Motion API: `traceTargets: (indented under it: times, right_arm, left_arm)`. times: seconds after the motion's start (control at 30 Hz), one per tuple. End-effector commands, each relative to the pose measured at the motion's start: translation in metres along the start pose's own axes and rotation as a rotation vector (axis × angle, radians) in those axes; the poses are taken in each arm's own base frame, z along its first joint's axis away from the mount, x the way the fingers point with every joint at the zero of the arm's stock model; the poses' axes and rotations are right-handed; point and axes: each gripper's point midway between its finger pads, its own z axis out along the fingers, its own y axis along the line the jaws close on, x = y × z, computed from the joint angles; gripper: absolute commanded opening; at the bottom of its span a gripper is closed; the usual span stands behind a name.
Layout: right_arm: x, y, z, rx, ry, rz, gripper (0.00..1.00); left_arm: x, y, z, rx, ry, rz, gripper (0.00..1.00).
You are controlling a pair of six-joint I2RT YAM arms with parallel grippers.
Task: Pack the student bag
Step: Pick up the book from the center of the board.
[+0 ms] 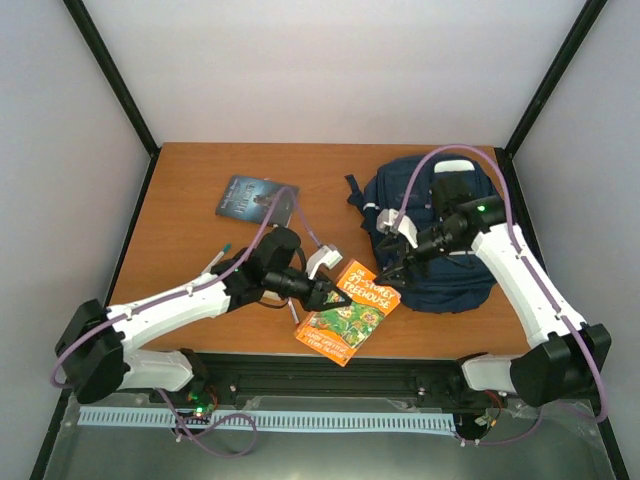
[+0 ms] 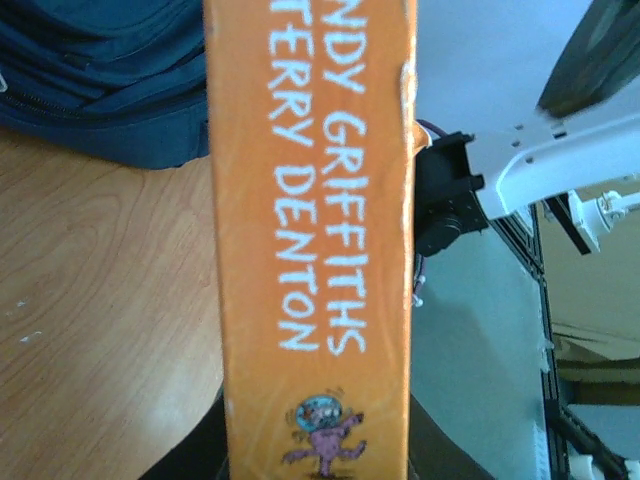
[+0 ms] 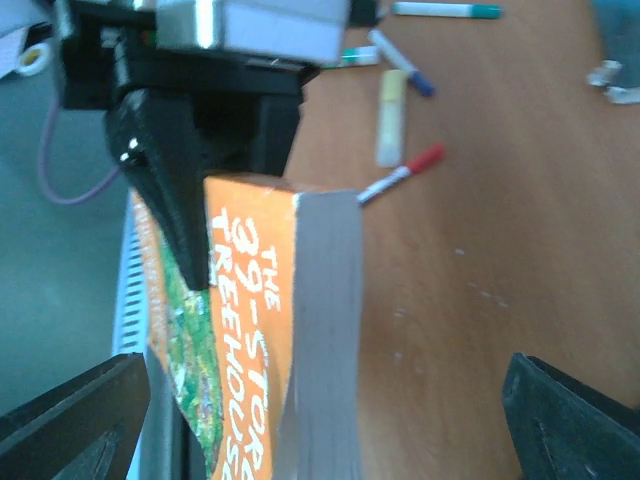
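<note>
Student bag lies on the surface, just behind our right jaws. We think it is big, soft and floppy, so we would grab its top edge by the opening. Our left jaws squeeze the orange book. Our right jaws are wide apart around its end.

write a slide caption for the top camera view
Left tool grips an orange book while the open right tool hovers at its far corner, beside the blue backpack.
</note>
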Motion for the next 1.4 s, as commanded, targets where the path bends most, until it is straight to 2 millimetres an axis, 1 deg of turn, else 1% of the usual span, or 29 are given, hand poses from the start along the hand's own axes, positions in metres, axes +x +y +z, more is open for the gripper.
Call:
traceTargets:
  times: [0.0,0.07,0.13,0.23,0.27,0.33,0.43,0.5,0.53,0.6,0.63,0.67,0.7,0.77,0.83,0.93,1.03,1.1,1.17,1.33,1.37]
  right_arm:
    - [-0.002,0.039,0.013,-0.181,-0.022,-0.043,0.98]
    - [0.004,0.049,0.02,-0.229,-0.006,-0.037,0.98]
    - [0.008,0.057,0.025,-0.268,-0.002,-0.032,0.95]
    - [0.013,0.064,0.026,-0.302,-0.003,-0.028,0.86]
    - [0.014,0.065,0.026,-0.31,-0.001,-0.026,0.81]
    - [0.016,0.068,0.027,-0.333,0.001,-0.019,0.61]
    - [0.016,0.073,0.025,-0.374,0.001,-0.011,0.27]
    - [0.015,0.074,0.024,-0.378,0.002,-0.01,0.1]
    - [0.015,0.073,0.023,-0.371,0.006,-0.018,0.04]
    - [0.013,0.072,0.021,-0.35,0.013,-0.036,0.03]
    - [0.01,0.07,0.018,-0.336,0.008,-0.04,0.03]
    - [0.005,0.069,0.014,-0.321,-0.008,-0.049,0.03]
    - [0.0,0.067,0.01,-0.309,-0.024,-0.055,0.03]
    - [-0.01,0.063,0.004,-0.286,-0.049,-0.064,0.03]
    - [-0.015,0.058,0.0,-0.264,-0.051,-0.071,0.03]
    - [-0.017,0.052,-0.002,-0.248,-0.048,-0.06,0.03]
    - [-0.018,0.045,-0.003,-0.237,-0.054,-0.042,0.03]
    - [-0.019,0.041,-0.005,-0.23,-0.063,-0.034,0.03]
    - [-0.019,0.038,-0.006,-0.221,-0.063,-0.029,0.03]
    - [-0.014,0.034,-0.003,-0.219,-0.043,-0.024,0.03]
    - [-0.013,0.033,-0.003,-0.217,-0.037,-0.021,0.03]
  left_arm:
    - [-0.02,-0.049,-0.029,0.098,-0.064,0.229,0.01]
    - [-0.022,-0.054,-0.036,0.091,-0.088,0.263,0.01]
    - [-0.024,-0.057,-0.041,0.083,-0.11,0.284,0.01]
    - [-0.023,-0.061,-0.044,0.09,-0.11,0.303,0.01]
    - [-0.022,-0.062,-0.044,0.098,-0.107,0.307,0.01]
    - [-0.021,-0.063,-0.044,0.103,-0.105,0.314,0.01]
    - [-0.021,-0.059,-0.043,0.088,-0.102,0.312,0.01]
    - [-0.022,-0.057,-0.043,0.073,-0.102,0.31,0.02]
    - [-0.022,-0.056,-0.043,0.063,-0.105,0.308,0.08]
    - [-0.021,-0.053,-0.044,0.049,-0.107,0.3,0.27]
    - [-0.02,-0.05,-0.043,0.043,-0.106,0.289,0.42]
    - [-0.018,-0.047,-0.041,0.038,-0.103,0.275,0.54]
    - [-0.016,-0.044,-0.039,0.034,-0.097,0.261,0.6]
    - [-0.012,-0.036,-0.035,0.024,-0.085,0.232,0.62]
    - [-0.008,-0.033,-0.032,0.025,-0.072,0.211,0.63]
    - [-0.005,-0.032,-0.032,0.02,-0.065,0.2,0.61]
    - [-0.005,-0.033,-0.036,0.011,-0.077,0.199,0.58]
    - [-0.005,-0.034,-0.039,0.002,-0.088,0.196,0.54]
    - [-0.004,-0.035,-0.042,0.001,-0.096,0.192,0.44]
    - [-0.005,-0.032,-0.044,-0.025,-0.1,0.17,0.1]
    - [-0.005,-0.031,-0.045,-0.032,-0.102,0.165,0.07]
